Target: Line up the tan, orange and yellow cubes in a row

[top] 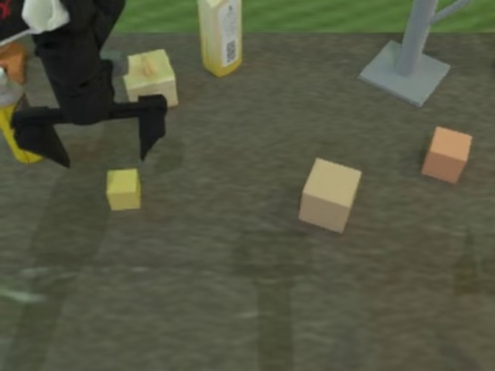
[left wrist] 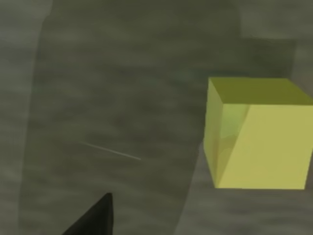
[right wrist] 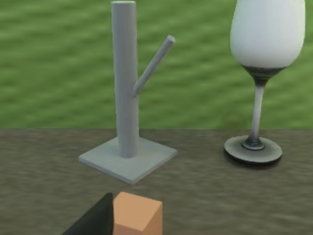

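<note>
The top camera looks down on the table (top: 232, 309) from above. The left wrist camera hangs close over the yellow cube (left wrist: 257, 137), also seen at the top view's left (top: 124, 189). The right wrist camera sits low, facing the grey stand (right wrist: 126, 98) and sharing the orange cube (right wrist: 137, 213).

The table (top: 232, 309) has a dark, mottled grey-brown top. On it rest the yellow cube (top: 124, 189) at the left, the tan cube (top: 330, 195) near the middle and the orange cube (top: 447, 154) at the right. Along the far edge stand a cream block (top: 151, 77), a yellow bottle (top: 220, 35), a grey stand (top: 404, 71) and a wine glass (right wrist: 261, 73).
</note>
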`<state>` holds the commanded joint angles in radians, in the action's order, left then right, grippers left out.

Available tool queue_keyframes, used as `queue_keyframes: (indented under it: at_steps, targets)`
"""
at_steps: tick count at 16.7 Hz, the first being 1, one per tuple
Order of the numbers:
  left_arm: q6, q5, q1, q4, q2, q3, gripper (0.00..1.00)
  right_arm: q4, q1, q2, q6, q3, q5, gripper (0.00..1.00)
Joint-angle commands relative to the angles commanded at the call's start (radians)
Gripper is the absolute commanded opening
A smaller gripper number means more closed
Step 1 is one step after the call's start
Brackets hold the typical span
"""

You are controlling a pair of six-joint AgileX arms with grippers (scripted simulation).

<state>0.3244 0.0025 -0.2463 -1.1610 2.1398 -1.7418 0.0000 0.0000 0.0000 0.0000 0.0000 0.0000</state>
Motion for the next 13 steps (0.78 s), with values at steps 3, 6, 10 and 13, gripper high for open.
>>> queue_keyframes:
  at_steps: [3,6,10,13]
  targets:
    - [0.005,0.0,-0.003,-0.011,0.028,-0.027,1.0,0.0,0.0,0.0,0.0,0.0,0.0,1.0]
    - [0.004,0.0,0.003,-0.009,0.025,-0.024,1.0,0.0,0.0,0.0,0.0,0.0,0.0,1.0]
    - [0.001,0.0,0.0,0.064,0.052,0.026,1.0,0.0,0.0,0.0,0.0,0.0,0.0,1.0]
    - [0.002,0.001,0.0,0.191,0.096,0.1,1.0,0.0,0.0,0.0,0.0,0.0,0.0,1.0]
